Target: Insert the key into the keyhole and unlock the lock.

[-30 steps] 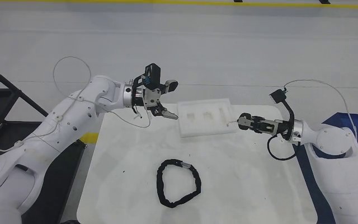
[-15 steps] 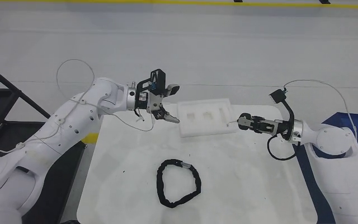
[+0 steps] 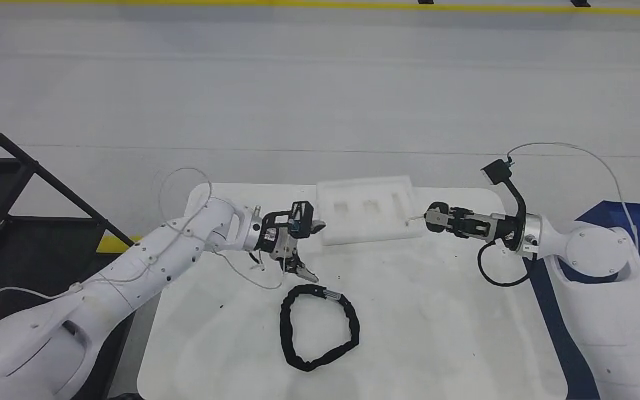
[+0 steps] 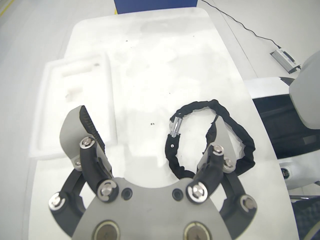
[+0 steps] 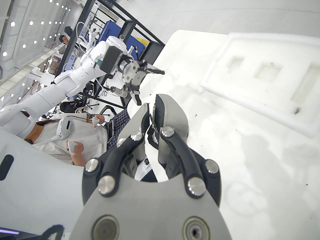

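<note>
white table [image 3: 450, 320], chain lock [image 3: 320, 292], foam tray [image 3: 365, 210]

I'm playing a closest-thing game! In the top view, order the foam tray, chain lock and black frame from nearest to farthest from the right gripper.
1. Foam tray, right beside the right gripper.
2. Chain lock, mid-table, nearer the front.
3. Black frame, beyond the table's left end.

— What moved?
— L arm only. Left gripper [image 3: 312, 252] was up by the foam tray [image 3: 368, 210] corner, at the table's [image 3: 450, 330] far edge.
— And now?
— Swung back toward the robot + dropped low. Sits just beside the chain lock [image 3: 322, 293], fingertips tipped down at it. Forearm's out over the table too.
</note>
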Available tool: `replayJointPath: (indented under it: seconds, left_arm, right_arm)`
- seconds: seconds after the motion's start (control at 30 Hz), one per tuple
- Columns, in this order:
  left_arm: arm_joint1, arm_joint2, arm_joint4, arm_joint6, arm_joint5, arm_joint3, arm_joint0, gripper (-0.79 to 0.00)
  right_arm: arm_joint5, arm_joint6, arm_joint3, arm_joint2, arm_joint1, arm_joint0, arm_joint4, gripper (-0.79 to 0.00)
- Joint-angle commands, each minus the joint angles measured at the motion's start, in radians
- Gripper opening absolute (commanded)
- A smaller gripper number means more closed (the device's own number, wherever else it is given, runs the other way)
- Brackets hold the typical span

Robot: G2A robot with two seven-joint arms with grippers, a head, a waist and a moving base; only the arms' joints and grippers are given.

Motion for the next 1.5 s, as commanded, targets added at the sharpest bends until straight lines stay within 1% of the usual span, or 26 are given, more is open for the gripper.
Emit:
replayJointPath:
  seconds: [0.0,0.17,0.3,0.5,0.63,1.2,1.37,1.47]
  left_arm:
    - [-0.012,0.007,0.032,0.016,-0.008,0.018,0.009,0.000]
    - [-0.051,0.037,0.095,0.049,-0.009,0.078,0.031,0.000]
    - [-0.082,0.078,0.115,0.076,-0.009,0.124,0.038,0.000]
    - [-0.129,0.147,0.156,0.091,-0.009,0.195,0.018,0.000]
    - [-0.157,0.176,0.174,0.107,-0.009,0.233,0.003,0.000]
    - [-0.157,0.176,0.174,0.107,-0.009,0.233,0.003,0.000]
    - [-0.159,0.158,0.182,0.135,0.045,0.235,0.051,0.000]
    - [-0.163,0.155,0.257,0.184,0.075,0.232,0.061,0.000]
  right_arm:
    - [0.000,0.000,0.000,0.000,0.000,0.000,0.000,-0.785]
    - [0.000,0.000,0.000,0.000,0.000,0.000,0.000,-0.785]
    - [0.000,0.000,0.000,0.000,0.000,0.000,0.000,-0.785]
    - [0.000,0.000,0.000,0.000,0.000,0.000,0.000,-0.785]
    - [0.000,0.000,0.000,0.000,0.000,0.000,0.000,-0.785]
    - [0.000,0.000,0.000,0.000,0.000,0.000,0.000,-0.785]
    - [0.000,0.000,0.000,0.000,0.000,0.000,0.000,-0.785]
    - [0.000,0.000,0.000,0.000,0.000,0.000,0.000,-0.785]
